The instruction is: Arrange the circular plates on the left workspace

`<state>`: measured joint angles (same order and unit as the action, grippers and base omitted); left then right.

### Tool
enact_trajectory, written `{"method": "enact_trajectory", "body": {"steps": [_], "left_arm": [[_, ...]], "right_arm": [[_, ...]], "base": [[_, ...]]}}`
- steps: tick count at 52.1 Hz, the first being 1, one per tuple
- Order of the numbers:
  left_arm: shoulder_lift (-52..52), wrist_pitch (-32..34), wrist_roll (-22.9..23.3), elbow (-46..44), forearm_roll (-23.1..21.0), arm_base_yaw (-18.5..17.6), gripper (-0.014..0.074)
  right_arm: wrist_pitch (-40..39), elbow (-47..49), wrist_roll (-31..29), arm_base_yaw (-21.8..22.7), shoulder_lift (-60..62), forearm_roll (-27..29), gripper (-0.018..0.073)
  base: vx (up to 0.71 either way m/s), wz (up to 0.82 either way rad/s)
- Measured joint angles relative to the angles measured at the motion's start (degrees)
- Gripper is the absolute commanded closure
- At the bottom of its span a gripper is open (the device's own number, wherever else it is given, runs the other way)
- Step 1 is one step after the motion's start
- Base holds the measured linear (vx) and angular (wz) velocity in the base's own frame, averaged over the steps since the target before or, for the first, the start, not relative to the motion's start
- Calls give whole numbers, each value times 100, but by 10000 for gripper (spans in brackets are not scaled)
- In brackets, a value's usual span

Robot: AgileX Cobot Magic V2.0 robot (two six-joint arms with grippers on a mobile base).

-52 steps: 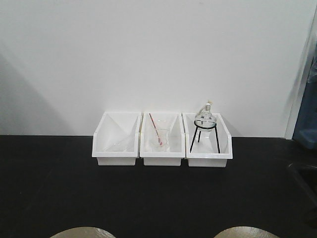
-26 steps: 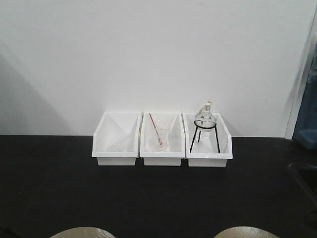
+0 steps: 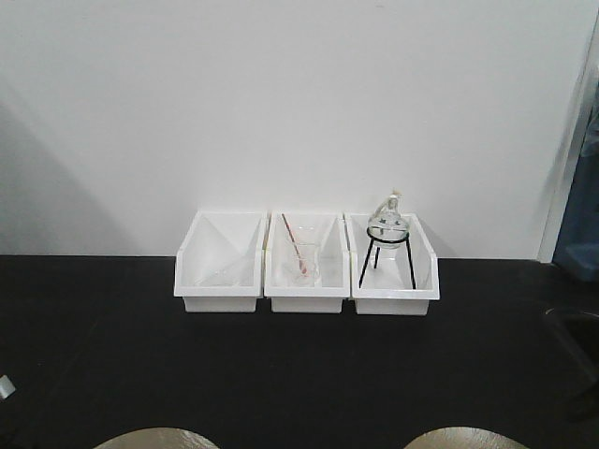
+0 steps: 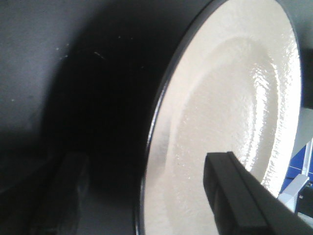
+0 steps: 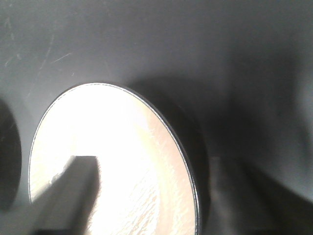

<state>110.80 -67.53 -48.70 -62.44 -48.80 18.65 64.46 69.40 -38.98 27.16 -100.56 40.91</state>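
A pale arm part [image 3: 5, 386] has appeared at the left edge. The 2 circular plates [image 3: 154, 438] lie on the black countertop [image 3: 299, 374]. The left gripper [image 4: 146, 161] and right gripper [image 5: 151, 161] each straddle 1 rim, spread wide, seemingly ready to pinch.

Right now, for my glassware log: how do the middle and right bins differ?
The middle bin holds a beaker with a reddish rod leaning in it; the right bin holds a flask on a black tripod. The flask rises above the right bin's back rim; the beaker sits below the middle bin's. Both are white, same shape.
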Motion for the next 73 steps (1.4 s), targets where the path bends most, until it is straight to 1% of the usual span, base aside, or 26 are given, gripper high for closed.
{"method": "enact_trajectory", "body": {"steps": [8,15,21,23,25,28,35,39,40,41,44,45,46,52,58,62,68,73], "left_arm": [[151,0,-4,-2,-255,0,55],[263,11,-4,-2,-360,-117,159],[319,11,-11,-2,-366,-284,319],[333,20,-17,-6,-366,-339,389],[340,49,-17,-6,-357,-395,496],[353,-41,-27,-6,-420,-453,603],[348,-112,-27,-12,-742,-560,605],[348,-112,-27,-12,-996,-568,604],[348,-112,-27,-12,-1154,-568,603],[348,-112,-27,-12,-1197,-568,604],[348,-82,-61,-12,-1565,-568,602],[348,-23,-89,-12,-1712,-573,602],[348,23,-106,-12,-1753,-572,601],[396,287,-220,-12,-2516,-574,600],[413,389,-279,-185,-2934,-692,600],[479,365,-296,-449,-3062,-850,600],[630,338,-271,-839,-3086,-1121,600],[784,355,-134,-1192,-3082,-1315,600]], "right_arm": [[-59,0,5,0,0,0,-59],[-93,0,11,0,0,0,-39],[-97,0,17,0,0,0,-33],[-97,0,17,0,0,0,-33],[-97,0,17,0,0,0,-33],[-103,0,17,0,0,0,-33],[-140,0,17,0,0,-12,-33],[-145,0,17,0,0,-12,-33],[-145,0,17,0,0,-12,-33],[-145,0,17,0,0,-12,-33],[-145,0,17,0,0,-17,-33],[-145,0,17,0,0,-18,-33],[-145,0,17,0,0,-33,-33],[-139,0,85,0,-18,-124,-33],[-103,0,324,0,-133,-289,-33],[-12,0,410,0,-304,-413,-33],[72,0,453,0,-520,-495,-33],[96,0,453,0,-596,-522,-33]], "base": [[0,0],[0,0],[0,0],[0,0],[0,0],[0,0],[0,0],[0,0],[0,0],[0,0],[0,0],[0,0],[0,0],[0,0],[0,0],[0,0],[0,0],[0,0]]}}
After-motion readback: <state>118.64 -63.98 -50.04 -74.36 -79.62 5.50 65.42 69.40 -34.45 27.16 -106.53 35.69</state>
